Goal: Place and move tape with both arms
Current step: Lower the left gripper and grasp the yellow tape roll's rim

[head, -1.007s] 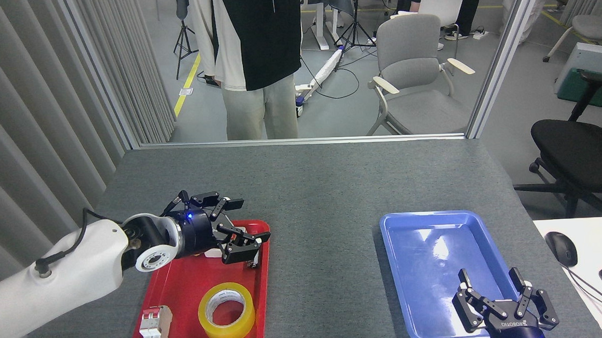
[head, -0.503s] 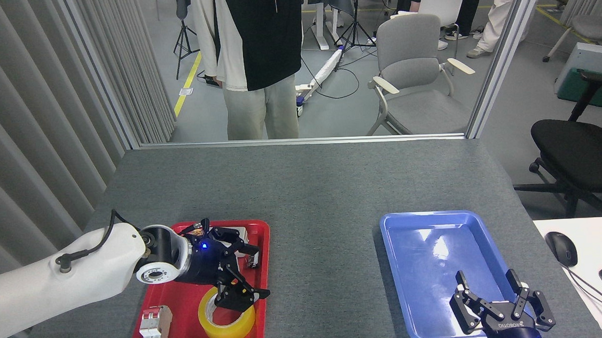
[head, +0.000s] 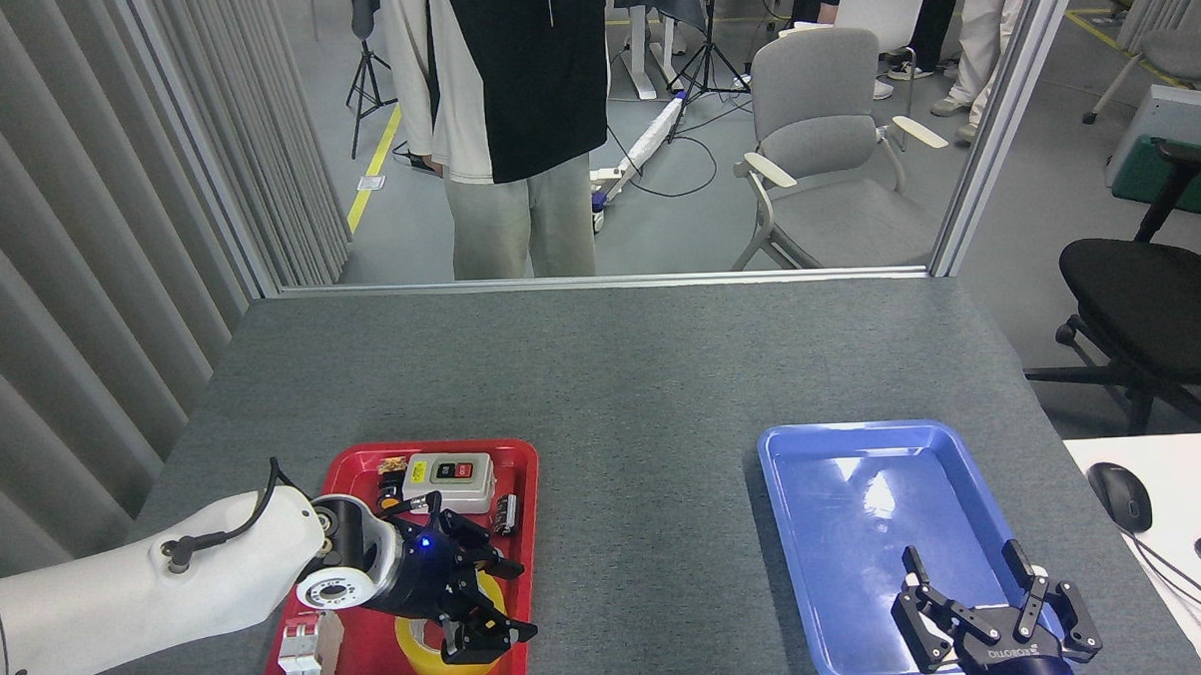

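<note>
From the head view, the left black two-fingered gripper [head: 475, 607] is hanging directly over the wide roll of translucent yellow packing tape [head: 450, 654], which is lying flat, core axis upright, in the shiny red plastic tray [head: 523, 540] on the grey felt table [head: 622, 377]. Its fingers [head: 491, 633] are spreading around the roll's top; whether they are touching it, I cannot tell. The tape sits just beneath and between them. The right black gripper [head: 990, 609] is hovering with fingers apart over the empty blue plastic tray [head: 846, 489], well apart from the tape, so the left arm is nearer.
</note>
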Available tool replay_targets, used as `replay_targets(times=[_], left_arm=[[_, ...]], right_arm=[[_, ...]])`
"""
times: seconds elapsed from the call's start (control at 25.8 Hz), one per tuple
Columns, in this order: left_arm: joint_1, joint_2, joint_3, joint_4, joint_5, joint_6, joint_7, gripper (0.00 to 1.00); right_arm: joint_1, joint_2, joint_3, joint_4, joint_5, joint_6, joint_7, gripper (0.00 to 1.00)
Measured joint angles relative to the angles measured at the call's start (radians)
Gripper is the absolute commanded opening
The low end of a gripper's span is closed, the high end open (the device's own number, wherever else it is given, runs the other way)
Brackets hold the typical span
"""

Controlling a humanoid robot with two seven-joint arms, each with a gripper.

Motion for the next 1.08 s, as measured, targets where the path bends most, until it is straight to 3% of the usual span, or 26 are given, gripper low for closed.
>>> replay_targets(times=[0.27, 0.5, 0.7, 1.08], left_arm=[[0.006, 0.058, -0.026, -0.007, 0.0, 0.002, -0.018, 0.73], [-0.002, 0.114, -0.058, -0.044, 0.0, -0.003, -0.168, 0.69], [-0.017, 0.114, -0.076, -0.058, 0.0, -0.002, -0.25, 0.69], [-0.04, 0.079, -0.078, -0.083, 0.0, 0.023, -0.263, 0.65]], right_arm=[[0.002, -0.004, 0.002, 0.0, 0.0, 0.0, 0.0, 1.0], [0.003, -0.007, 0.003, 0.0, 0.0, 0.0, 0.002, 1.0], [0.003, -0.013, 0.004, 0.0, 0.0, 0.0, 0.003, 1.0], [0.005, -0.017, 0.021, 0.0, 0.0, 0.006, -0.001, 1.0]])
